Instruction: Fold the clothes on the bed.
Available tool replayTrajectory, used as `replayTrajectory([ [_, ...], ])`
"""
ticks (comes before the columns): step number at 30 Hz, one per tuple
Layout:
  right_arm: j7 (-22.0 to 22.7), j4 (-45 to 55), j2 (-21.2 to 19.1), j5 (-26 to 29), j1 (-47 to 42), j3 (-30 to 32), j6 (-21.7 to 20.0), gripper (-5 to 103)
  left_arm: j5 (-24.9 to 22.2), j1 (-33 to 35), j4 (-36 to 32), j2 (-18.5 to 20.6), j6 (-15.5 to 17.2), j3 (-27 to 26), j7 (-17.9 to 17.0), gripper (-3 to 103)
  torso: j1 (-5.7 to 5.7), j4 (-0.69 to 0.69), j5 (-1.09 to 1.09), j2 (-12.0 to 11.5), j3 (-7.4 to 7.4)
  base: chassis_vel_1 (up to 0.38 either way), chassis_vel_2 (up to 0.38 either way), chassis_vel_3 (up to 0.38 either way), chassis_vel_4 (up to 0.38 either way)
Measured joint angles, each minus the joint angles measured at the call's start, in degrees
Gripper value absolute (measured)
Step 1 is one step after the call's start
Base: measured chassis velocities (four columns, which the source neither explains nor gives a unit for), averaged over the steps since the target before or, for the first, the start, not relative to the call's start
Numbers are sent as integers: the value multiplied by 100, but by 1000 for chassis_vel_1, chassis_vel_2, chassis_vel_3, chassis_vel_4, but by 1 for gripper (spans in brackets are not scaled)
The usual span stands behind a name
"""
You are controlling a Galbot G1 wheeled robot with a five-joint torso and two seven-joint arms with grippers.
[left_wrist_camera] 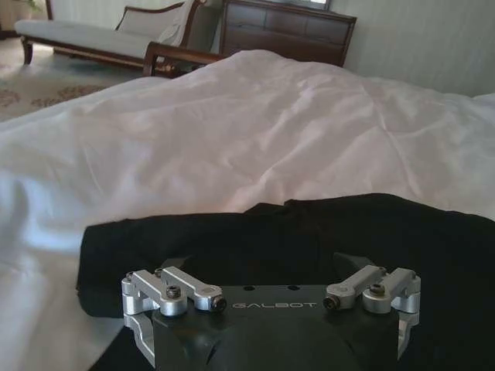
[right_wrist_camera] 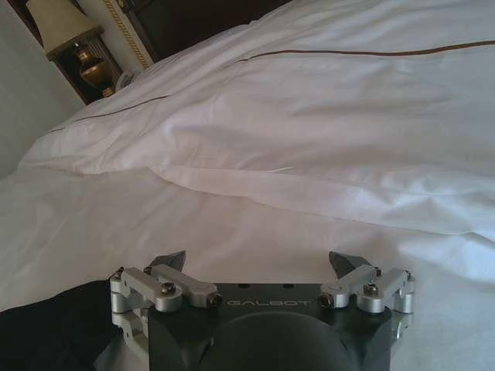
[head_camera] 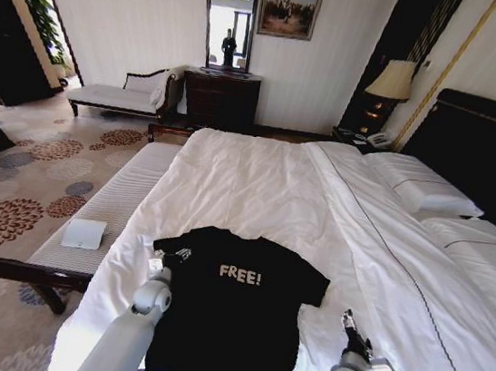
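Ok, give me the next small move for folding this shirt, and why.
Probably lower the left hand onto the near sleeve of the black "FREE!" T-shirt and grip it: the shirt lies flat and unfolded on the bed, both hands open, the right hand beside its other edge.

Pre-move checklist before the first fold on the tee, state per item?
1. T-shirt lies flat, print up, on the bed: ok.
2. Both sleeves spread out: ok.
3. Left pincer at the shirt's left sleeve, over the fabric in the left wrist view: ok.
4. Left pincer open and empty: ok.
5. Right pincer open, over white sheet just off the shirt's right edge: ok.
6. Hem nearest the robot flat: cannot tell, hidden behind the arms.
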Motion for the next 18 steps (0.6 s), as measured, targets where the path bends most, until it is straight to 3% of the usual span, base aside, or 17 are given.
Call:
replayTrajectory([
  [7,1,11,-25,19,-63,53,59,100,-360,-489,514,-345,140,-62,-406,100,0,1,-1,0,0,0,0,0,0],
  [18,9,29,-45,18,-118,77,97,100,-714,-1317,1204,-418,110,-433,-612,100,0,1,-2,0,0,0,0,0,0],
])
